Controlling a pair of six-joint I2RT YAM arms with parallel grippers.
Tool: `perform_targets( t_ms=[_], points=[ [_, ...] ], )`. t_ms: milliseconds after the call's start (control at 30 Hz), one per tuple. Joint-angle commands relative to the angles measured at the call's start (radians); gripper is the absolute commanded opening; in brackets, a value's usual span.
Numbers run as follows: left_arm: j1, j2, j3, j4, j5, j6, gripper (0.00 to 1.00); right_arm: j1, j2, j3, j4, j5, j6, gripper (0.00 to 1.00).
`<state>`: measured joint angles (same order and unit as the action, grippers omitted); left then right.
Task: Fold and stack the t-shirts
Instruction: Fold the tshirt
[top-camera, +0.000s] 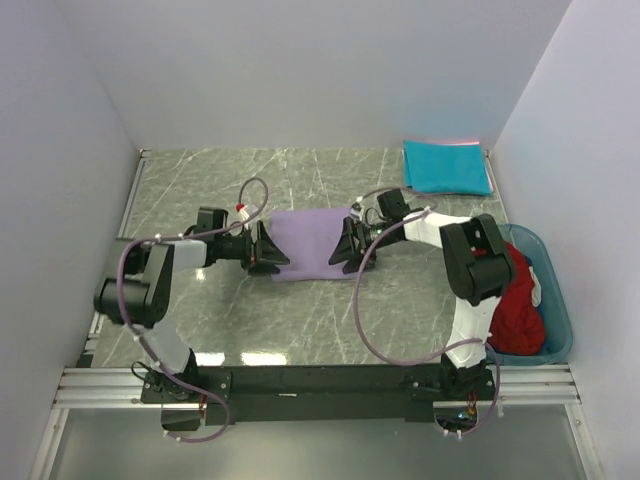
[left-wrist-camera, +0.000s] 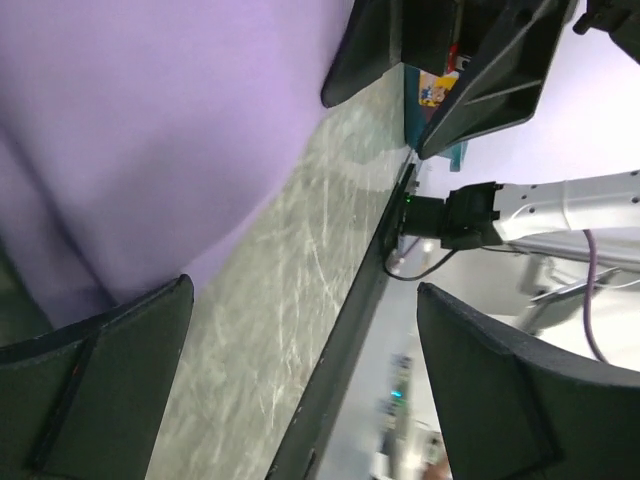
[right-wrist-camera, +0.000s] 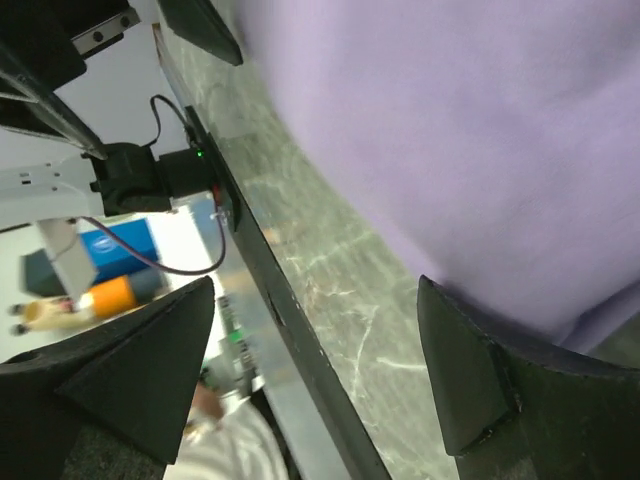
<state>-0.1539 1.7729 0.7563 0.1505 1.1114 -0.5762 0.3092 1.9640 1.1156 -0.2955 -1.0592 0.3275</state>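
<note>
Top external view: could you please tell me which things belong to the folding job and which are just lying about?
Job: lavender t-shirt; teal t-shirt; dark red t-shirt.
Lying about: teal plastic bin.

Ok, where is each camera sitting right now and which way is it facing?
Top external: above and behind the robot, looking down at the table; left arm and right arm show, left gripper and right gripper flanking the lavender shirt.
Left wrist: on the left arm, facing across the shirt toward the right gripper; own fingers at bottom.
Right wrist: on the right arm, facing leftward across the shirt; own fingers at bottom.
Shared: both wrist views show the shirt and the table.
</note>
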Motion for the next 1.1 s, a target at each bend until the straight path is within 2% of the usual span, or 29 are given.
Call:
perform_targets(
  t_ms=[0, 67, 100, 133, 233, 333, 467, 533, 600, 667, 767, 867, 933, 1033, 1067],
  points=[
    [0.004, -0.167, 0.046, -0.106, -0.018, 0.158, 0.99, -0.005, -0.180, 0.024, 0.002, 0.048, -0.052, 0.88],
    [-0.019, -0.185, 0.069, 0.003, -0.019, 0.053, 1.00, 0.004, -0.185, 0.036, 0.089, 0.042, 0.068, 0.89],
    [-0.035, -0.158, 0.093, 0.039, -0.028, 0.017, 0.99, 0.013, -0.154, 0.055, 0.166, 0.045, 0.105, 0.89],
    [-0.068, -0.138, 0.098, 0.145, -0.041, -0.061, 0.99, 0.022, -0.130, 0.072, 0.186, 0.050, 0.142, 0.90],
    [-0.105, -0.034, 0.103, 0.289, -0.077, -0.212, 0.99, 0.053, -0.022, 0.116, 0.274, 0.051, 0.212, 0.90],
    [-0.108, 0.075, 0.112, 0.376, -0.113, -0.247, 0.99, 0.056, 0.071, 0.134, 0.346, 0.064, 0.252, 0.90],
    [-0.050, 0.186, 0.117, 0.376, -0.131, -0.251, 0.99, 0.022, 0.153, 0.141, 0.328, 0.100, 0.213, 0.90],
    [-0.027, 0.203, 0.097, 0.310, -0.130, -0.196, 0.99, -0.007, 0.165, 0.107, 0.308, 0.096, 0.173, 0.90],
    [0.004, 0.171, 0.068, 0.189, -0.125, -0.142, 0.99, -0.018, 0.135, 0.089, 0.200, 0.108, 0.055, 0.90],
    [0.025, 0.125, 0.070, 0.083, -0.110, -0.027, 0.99, -0.024, 0.095, 0.085, 0.127, 0.111, -0.019, 0.90],
    [0.034, 0.016, 0.118, -0.031, -0.102, 0.071, 0.99, -0.027, 0.018, 0.146, 0.067, 0.070, -0.035, 0.90],
    [0.016, -0.033, 0.205, 0.030, -0.100, 0.004, 0.99, -0.028, 0.012, 0.254, 0.114, 0.045, 0.045, 0.90],
    [-0.009, 0.011, 0.262, 0.059, -0.110, -0.055, 0.99, -0.025, 0.064, 0.297, 0.217, 0.039, 0.157, 0.90],
    [-0.035, 0.126, 0.351, 0.202, -0.116, -0.196, 0.99, -0.027, 0.186, 0.374, 0.347, 0.012, 0.297, 0.87],
    [-0.039, 0.184, 0.380, 0.304, -0.125, -0.233, 0.99, -0.025, 0.243, 0.397, 0.405, 0.014, 0.323, 0.86]
  ],
)
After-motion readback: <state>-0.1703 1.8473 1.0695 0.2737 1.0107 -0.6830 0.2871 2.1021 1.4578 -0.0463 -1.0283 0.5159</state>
